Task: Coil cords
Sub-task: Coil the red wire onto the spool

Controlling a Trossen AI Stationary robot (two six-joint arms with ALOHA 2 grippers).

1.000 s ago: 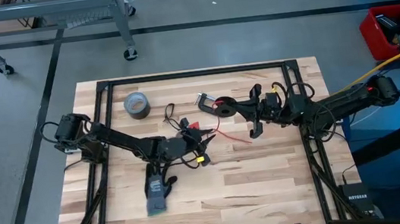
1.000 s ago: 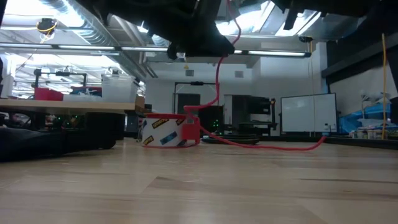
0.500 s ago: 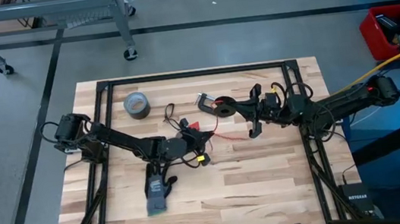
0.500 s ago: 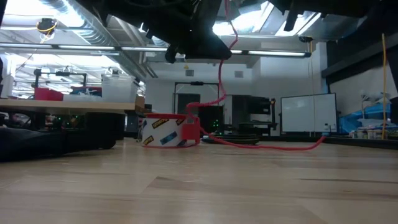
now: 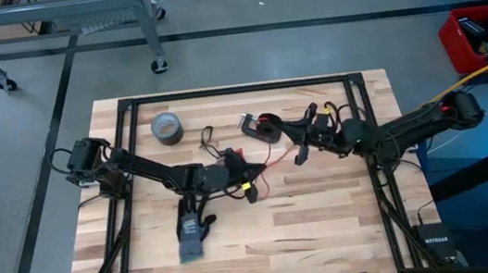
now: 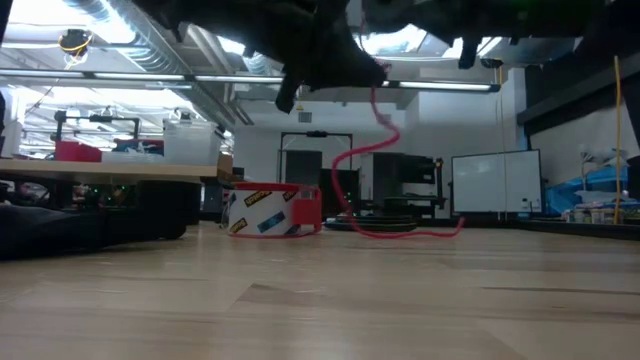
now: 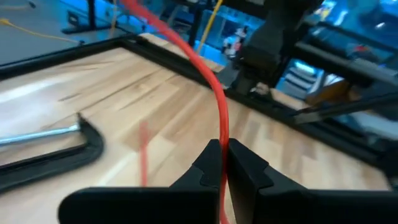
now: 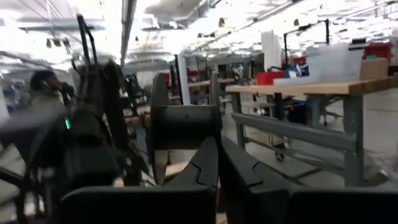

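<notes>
**Cord pinched above the table**

Red cord (image 5: 270, 159) runs across the middle of the wooden table (image 5: 330, 228) in the high view, strung between the two grippers. The left gripper (image 5: 240, 168) sits near the table's centre, clenched on the cord; its wrist view shows the red wire (image 7: 219, 118) passing straight between the closed fingers (image 7: 208, 165). The right gripper (image 5: 300, 153) lies at about one o'clock from the left one, near it, with its jaws shut; the cord's other end appears to reach it, though the grip itself is too small to confirm there. From table height the red cord (image 6: 372, 170) hangs in loose waves from the arms down to the tabletop.

Black cord (image 5: 208, 141) lies looped at about eleven o'clock from the left gripper, untouched. A grey duct-tape roll (image 5: 165, 126) rests at ten o'clock, farther off. A dark clamp (image 5: 260, 127) sits at twelve o'clock of the centre, just beside the right arm. A grey glove (image 5: 193, 233) lies at seven o'clock of the left gripper.
</notes>
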